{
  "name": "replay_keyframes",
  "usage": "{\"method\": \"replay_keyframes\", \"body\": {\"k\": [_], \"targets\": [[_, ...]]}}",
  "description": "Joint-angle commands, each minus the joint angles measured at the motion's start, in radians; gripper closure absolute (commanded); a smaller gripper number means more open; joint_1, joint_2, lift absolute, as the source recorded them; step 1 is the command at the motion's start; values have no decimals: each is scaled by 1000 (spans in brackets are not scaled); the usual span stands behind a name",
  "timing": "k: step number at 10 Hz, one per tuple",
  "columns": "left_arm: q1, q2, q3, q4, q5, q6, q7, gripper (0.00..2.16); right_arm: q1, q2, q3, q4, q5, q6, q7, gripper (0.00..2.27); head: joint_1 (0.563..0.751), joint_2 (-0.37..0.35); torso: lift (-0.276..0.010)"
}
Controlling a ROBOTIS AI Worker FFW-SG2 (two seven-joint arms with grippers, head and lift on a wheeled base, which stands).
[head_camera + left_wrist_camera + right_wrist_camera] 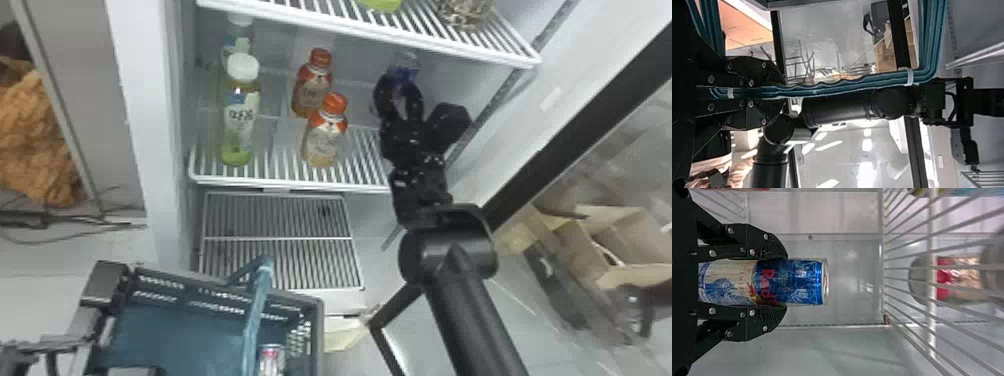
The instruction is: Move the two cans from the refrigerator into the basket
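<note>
- Blue can [807, 282]: it stands upright inside the refrigerator [135, 100], toward one o'clock in the head view; whether its base touches the shelf [292, 186] I cannot tell.
- Right gripper [783, 282]: its two fingers pinch that can from opposite sides, leaving the top end free.
- Left gripper [783, 92]: its fingers are closed around the handle [255, 310] of the basket [190, 320], which sits at about seven o'clock in the head view.
- First can [271, 357]: it is already in the basket, between six and seven o'clock.
- Step in hand: I take this as the pickup of the second and last can, with the grasp made and the carry to come.
- Next move: the right arm should ease the can out past the shelf's front edge, then lower it toward seven o'clock, over the basket.
- Care needed: the orange-capped bottles [325, 140] stand near the way out, toward twelve o'clock, and could be knocked. The handle crosses the basket's opening, so the can should go in beside it before the fingers part.
</note>
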Motion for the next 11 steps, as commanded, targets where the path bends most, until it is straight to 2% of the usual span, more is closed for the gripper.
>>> {"method": "replay_keyframes", "body": {"k": [1,6,11], "targets": [[0,0,0,0,0,13,0,1210,74,1,-22,-102,-6,10,2,895,695,-350,-266],[5,5,0,0,-2,13,2,1210,243,-6,-34,-315,-32,54,14,895,695,-350,-266],[12,9,8,0,-2,13,0,1210,489,16,-91,-560,-54,98,14,895,695,-350,-266]]}}
